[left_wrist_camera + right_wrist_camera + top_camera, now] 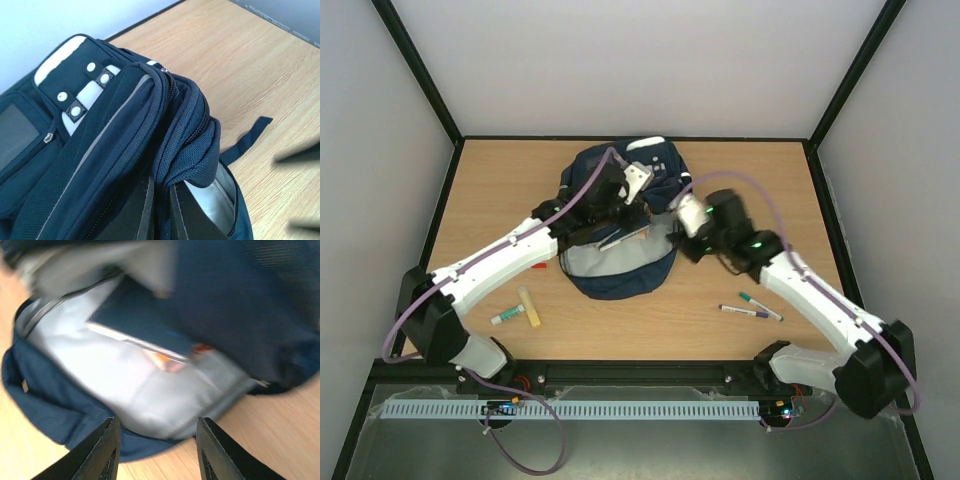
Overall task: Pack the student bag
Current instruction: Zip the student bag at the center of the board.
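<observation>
With your left gripper (162, 205) pinching the large navy-blue fabric backpack (620, 283) open and your right gripper (157, 450) part-open and empty, packing looks midway; next, fetch the thin markers (745, 311).

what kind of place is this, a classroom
Probably a robot test cell, not a classroom: a wooden table boxed in by white walls and a black frame, with left arm and right arm mounted at its edge.

Large navy-blue fabric backpack (620, 280) with white stripes and pale grey lining, light wood-grain table (770, 190) beneath it, purple-marked white pen (745, 311) and green-capped pen (760, 305) right of it, pale yellow stick (531, 307) and green-tipped white marker (507, 316) left of it.
</observation>
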Motion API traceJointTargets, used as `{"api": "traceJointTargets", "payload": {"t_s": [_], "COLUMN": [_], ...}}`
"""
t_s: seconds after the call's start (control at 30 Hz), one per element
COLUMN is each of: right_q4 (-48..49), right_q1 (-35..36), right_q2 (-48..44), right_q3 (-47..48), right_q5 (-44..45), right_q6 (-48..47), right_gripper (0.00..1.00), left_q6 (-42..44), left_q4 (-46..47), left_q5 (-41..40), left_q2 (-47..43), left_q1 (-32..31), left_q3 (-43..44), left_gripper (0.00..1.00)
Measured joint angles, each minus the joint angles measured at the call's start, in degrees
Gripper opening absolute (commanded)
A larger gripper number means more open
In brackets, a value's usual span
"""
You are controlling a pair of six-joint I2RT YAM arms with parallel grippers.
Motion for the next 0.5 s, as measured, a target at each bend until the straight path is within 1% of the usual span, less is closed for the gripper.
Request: {"api": "traceJointTargets", "payload": {"t_s": [0.1, 0.23, 0.37, 0.43, 0.5], "right_q4": [-1.5, -1.0, 1.2, 1.8, 2.3], "right_q1": [-10.8, -21.0, -30.8, -34.5, -35.8], "right_q2": [-4.1, -8.0, -7.4, -5.9, -5.4], "right_q3": [0.0, -0.7, -3.0, -3.5, -4.1], "right_q5": [-5.1, -9.7, -12.5, -12.3, -12.3], "right_q6": [4.2, 10.3, 16.1, 18.0, 18.8], "right_gripper": [0.42, 0.41, 0.42, 0.42, 0.43], "left_q6": [0.1, 0.1, -0.1, -0.5, -0.9], "left_q4": [0.9, 1.2, 1.8, 2.3, 2.5], "left_q5": [0.3, 1.0, 0.2, -0.6, -1.7], "left_q2": [3.1, 8.8, 13.4, 15.5, 17.6], "left_q1": [-0.5, -3.5, -7.3, -9.1, -10.8], "left_q3": [0.0, 0.5, 0.6, 0.6, 0.9], "left_gripper": [0.02, 0.02, 0.02, 0.02, 0.02]}}
